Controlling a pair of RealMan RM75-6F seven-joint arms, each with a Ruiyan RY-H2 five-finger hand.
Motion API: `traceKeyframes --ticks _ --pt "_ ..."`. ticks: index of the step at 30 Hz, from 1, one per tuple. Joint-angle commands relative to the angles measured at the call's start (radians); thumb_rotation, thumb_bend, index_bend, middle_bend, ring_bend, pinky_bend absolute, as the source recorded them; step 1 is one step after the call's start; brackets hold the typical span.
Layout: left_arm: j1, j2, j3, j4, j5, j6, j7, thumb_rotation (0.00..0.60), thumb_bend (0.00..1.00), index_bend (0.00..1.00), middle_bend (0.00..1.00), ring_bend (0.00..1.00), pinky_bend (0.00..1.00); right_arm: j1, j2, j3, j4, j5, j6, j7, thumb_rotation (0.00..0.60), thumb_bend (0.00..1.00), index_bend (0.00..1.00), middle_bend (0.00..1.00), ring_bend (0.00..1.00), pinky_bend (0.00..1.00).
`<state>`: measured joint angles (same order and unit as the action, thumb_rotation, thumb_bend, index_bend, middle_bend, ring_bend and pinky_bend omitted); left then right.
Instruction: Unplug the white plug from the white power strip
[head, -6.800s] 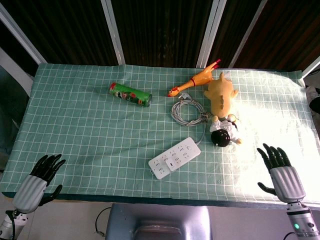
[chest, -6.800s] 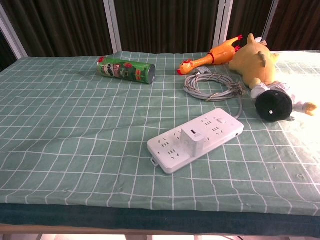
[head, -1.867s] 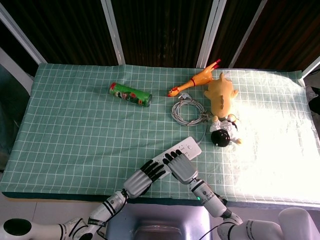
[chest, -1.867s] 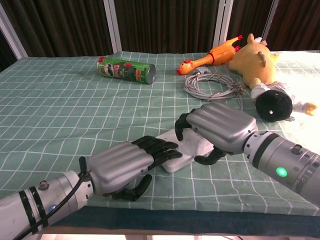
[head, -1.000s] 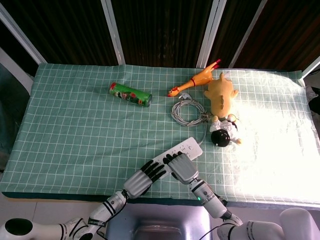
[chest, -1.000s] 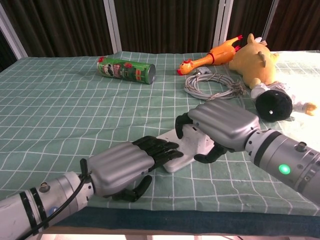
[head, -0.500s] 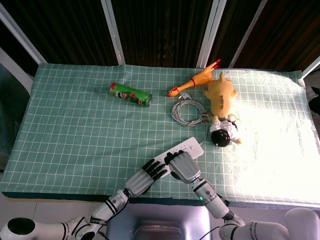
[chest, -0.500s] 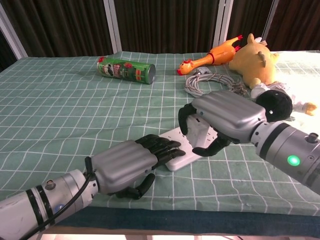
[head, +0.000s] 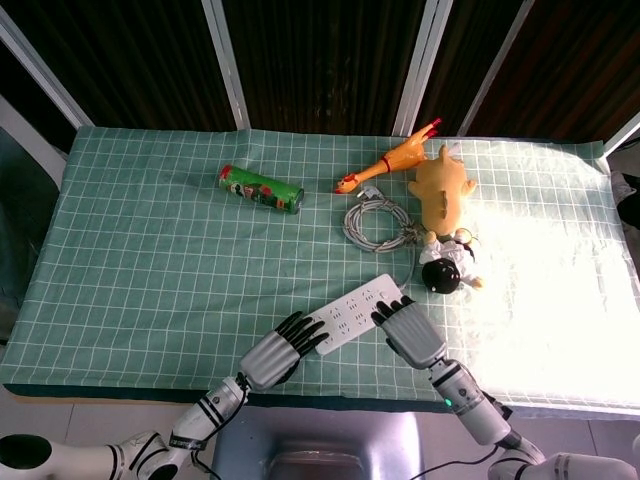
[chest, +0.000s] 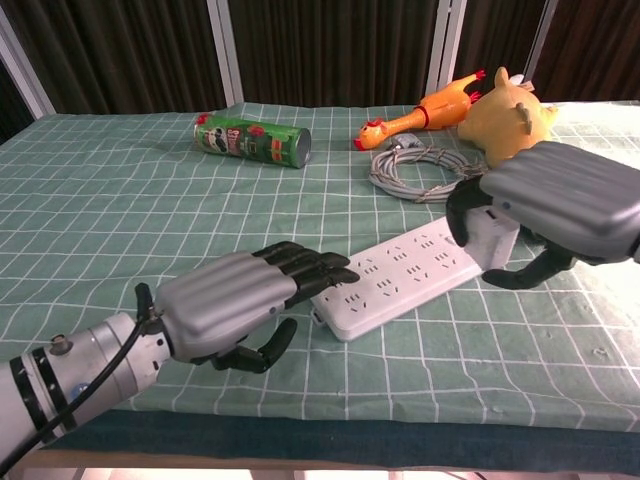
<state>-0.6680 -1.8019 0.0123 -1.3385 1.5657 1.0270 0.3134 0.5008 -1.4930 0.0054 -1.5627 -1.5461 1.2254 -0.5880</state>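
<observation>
Chest view, right hand (chest: 560, 205) gripping white plug (chest: 487, 238), left hand (chest: 235, 298) empty, fingers apart

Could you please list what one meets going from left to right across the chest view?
left hand → green can → white power strip → rubber chicken → white plug, held by the right hand

On my table (head: 140, 250) the power strip (chest: 400, 278) lies diagonally near the front edge. My left hand (chest: 235, 300) sits at its near-left end, fingertips touching it; my right hand (chest: 560, 205) holds the plug (chest: 488, 240) above its far-right end. Behind lies the coiled cable (head: 375, 222). The can (head: 260, 189) lies far left, the rubber chicken (head: 388, 160), plush toy (head: 440, 190) and doll (head: 445, 268) to the right.
</observation>
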Motion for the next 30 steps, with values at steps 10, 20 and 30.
traceKeyframes --ticks 10,20,30 --pt "0.042 0.088 0.025 -0.085 0.027 0.071 -0.020 0.576 0.67 0.00 0.00 0.00 0.03 -0.046 0.173 -0.078 -0.061 0.233 -0.141 -0.479 0.600 0.55 0.69 0.57 0.58 0.64" --pt "0.056 0.142 0.026 -0.096 0.054 0.114 -0.104 0.581 0.58 0.00 0.00 0.00 0.03 -0.024 0.160 -0.088 -0.042 0.279 -0.209 -0.457 0.600 0.42 0.08 0.19 0.21 0.36" --pt "0.078 0.242 0.024 -0.124 0.116 0.213 -0.218 0.571 0.54 0.00 0.00 0.00 0.03 -0.100 0.311 -0.105 -0.198 0.105 -0.035 -0.175 0.600 0.23 0.00 0.00 0.04 0.22"
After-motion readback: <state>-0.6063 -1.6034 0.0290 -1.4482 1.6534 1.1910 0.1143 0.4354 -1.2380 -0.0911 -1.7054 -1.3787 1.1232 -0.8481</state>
